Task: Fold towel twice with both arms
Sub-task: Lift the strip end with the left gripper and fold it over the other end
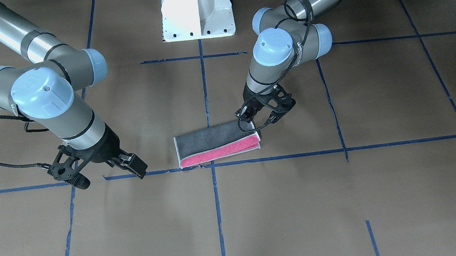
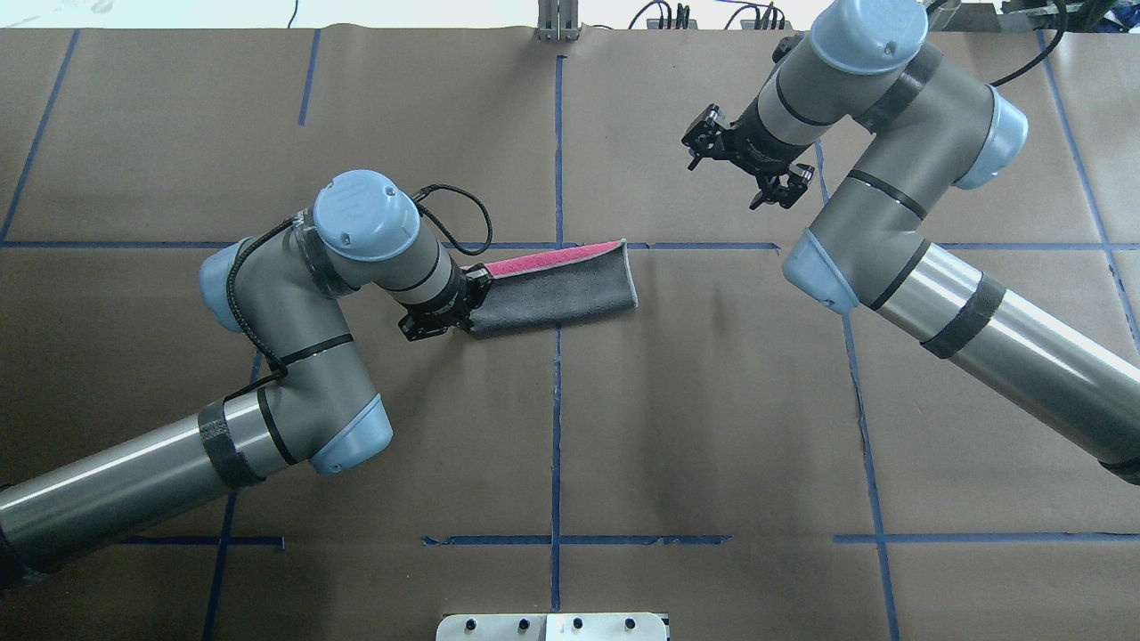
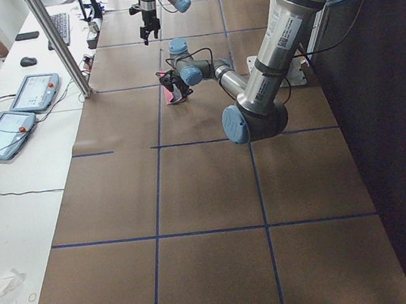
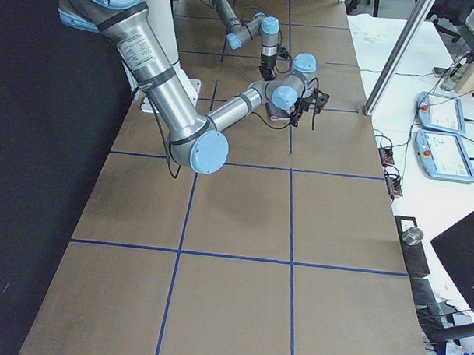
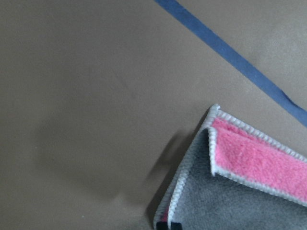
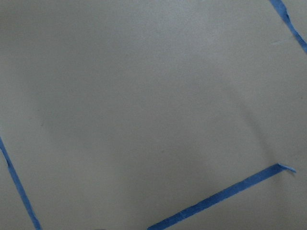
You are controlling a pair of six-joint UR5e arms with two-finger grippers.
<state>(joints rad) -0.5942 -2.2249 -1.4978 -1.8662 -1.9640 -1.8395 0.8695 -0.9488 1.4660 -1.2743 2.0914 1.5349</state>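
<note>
Folded towel (image 1: 212, 141) lies on the brown-papered table (image 1: 341, 200), straight out from the white pedestal base (image 1: 197, 11) on the operators' side and well apart from it. It's a long narrow strip set crosswise to the base: grey face up, w/ a pink band along the edge farther from the base and a whitish stitched border all round. The blue tape line (image 1: 218, 211) running out from the base's middle passes under the strip at approx. mid-length.

L gripper (image 1: 259, 119) (sides are the robot's own) is out from the base and a bit to its left, at that end of the strip. Its jaws look closed on the towel's short edge, near the corner closer to the base. In the L wrist view, black tips sit together on the border at the bottom of the frame. The corner farther from the base shows there as two layers, the pink one curled up slightly, w/ a shadow on the paper beside it.

R gripper (image 1: 110, 176) is out from the base toward its right, approx. as far out as the pink edge and well apart from the towel. Jaws are spread wide, nothing between them. R wrist view shows only paper and tape.
</note>
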